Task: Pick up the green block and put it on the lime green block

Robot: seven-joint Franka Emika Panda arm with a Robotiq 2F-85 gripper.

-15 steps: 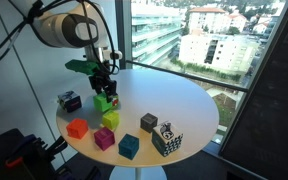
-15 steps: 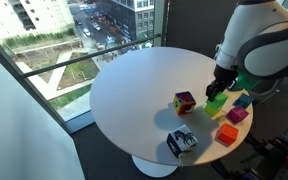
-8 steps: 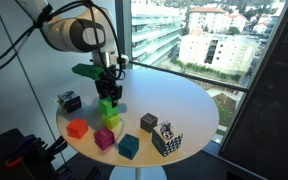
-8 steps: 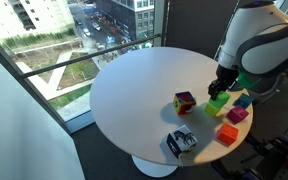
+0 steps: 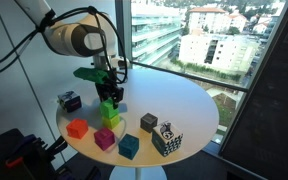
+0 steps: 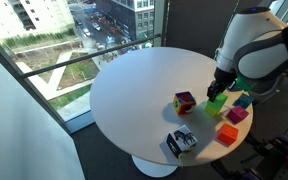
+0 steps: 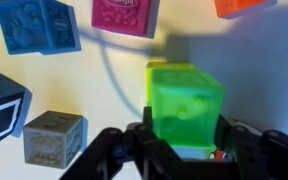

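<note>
Green block [image 7: 189, 105] is clamped in the gripper [image 7: 182, 137] and rests on top of the lime green block [image 7: 169, 68].

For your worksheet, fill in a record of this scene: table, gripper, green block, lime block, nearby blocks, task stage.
table: round, white
gripper: over the stack, fingers close on both sides of the green block
green block: directly above the lime block, apparently resting on it
lime block: on the table, under the green block
nearby blocks: orange block, magenta block, teal block
task stage: stacked, not yet released
</note>
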